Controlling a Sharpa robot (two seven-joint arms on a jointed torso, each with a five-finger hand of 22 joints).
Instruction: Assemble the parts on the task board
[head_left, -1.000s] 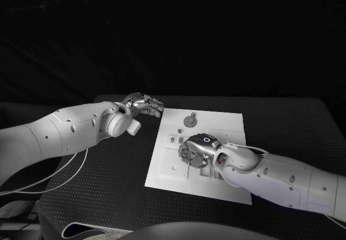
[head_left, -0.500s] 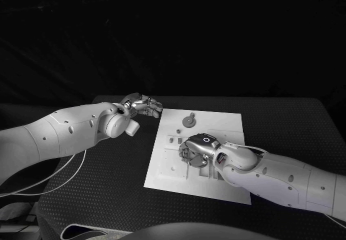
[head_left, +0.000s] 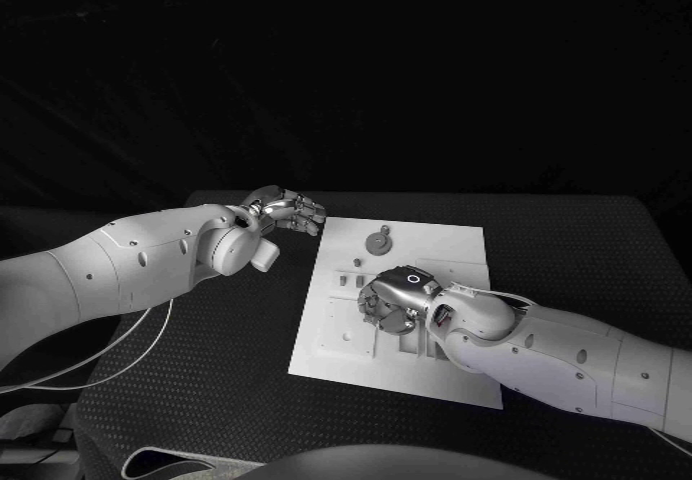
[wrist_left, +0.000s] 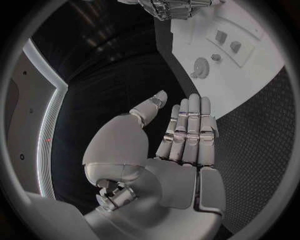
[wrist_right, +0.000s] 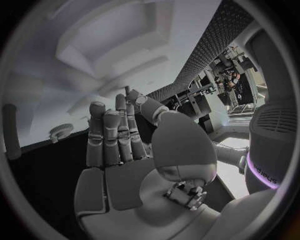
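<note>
The white task board (head_left: 447, 245) is lying at the centre of the frame. The right hand (head_left: 392, 300) is hovering directly over its middle, fingers curled and holding a small part, nearest the small parts (head_left: 378, 240). The left hand (head_left: 286, 212) is waiting open beside the board's upper left corner.

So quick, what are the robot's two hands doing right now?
Left hand: open, fingers straight, holding nothing, beside the task board.
Right hand: over the board; closed, holding a small part.
</note>
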